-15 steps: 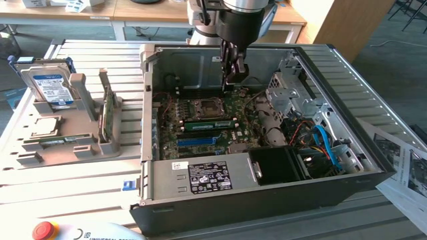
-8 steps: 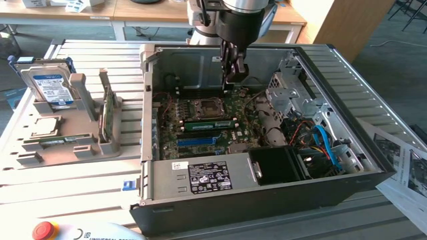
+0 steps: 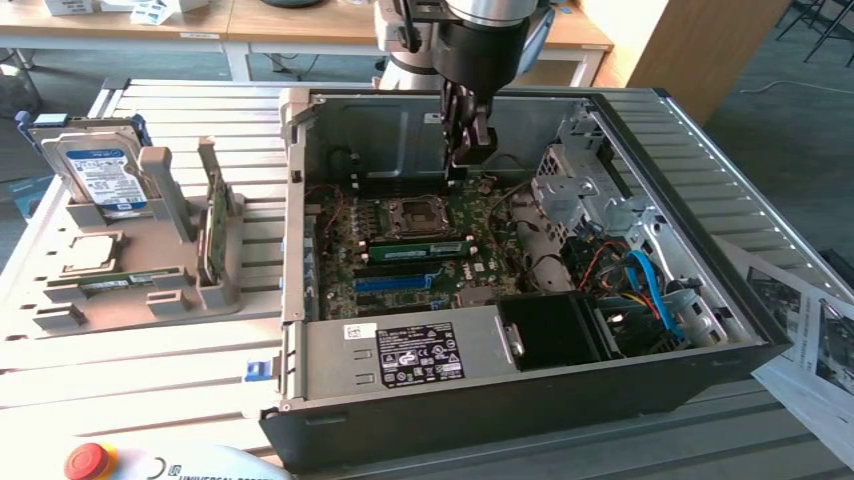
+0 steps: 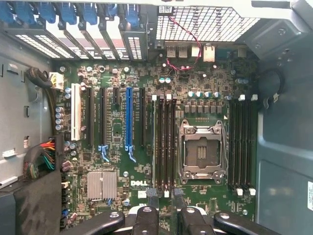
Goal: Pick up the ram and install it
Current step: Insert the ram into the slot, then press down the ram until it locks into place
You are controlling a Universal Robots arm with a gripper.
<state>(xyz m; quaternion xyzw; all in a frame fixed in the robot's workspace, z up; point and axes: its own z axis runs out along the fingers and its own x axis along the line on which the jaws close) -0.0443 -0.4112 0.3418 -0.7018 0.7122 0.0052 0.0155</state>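
Risks first, big to small. The table (image 3: 174,360) is slatted & the PC case (image 3: 534,400) just lies on it, open side up, w/ nothing seen clamping it, so a hard push from me could prob shift the whole box & throw my aim off. Inside, the motherboard (image 4: 205,78) is packed w/ small parts. My pincer (image 3: 461,170) (image 4: 165,196) hangs over it, released, fingers spread, nothing btwn them, straddling the black slot bank (image 4: 165,142) beside the CPU socket (image 4: 201,152). A sideways slip there could catch the socket's bare contacts or knock a capacitor. The ram (image 3: 416,250) stands on edge in that bank, just beside the socket. Can't tell if both end clips are home. If one end rides high, I reckon the contacts won't mate, & pressing off-centre could bend the stick

Materials, same order:
- table = pale ribbed slats
- case = dark matte shell, bare grey sheet metal inside, perforated grille in one wall
- board = green laminate dotted w/ little cylindrical caps, long black plastic slots w/ white clips
- pincer tips = black, blocky, hard-looking
- socket = square shiny steel frame
- ram = thin, flat, stiff green strip, narrow edge up
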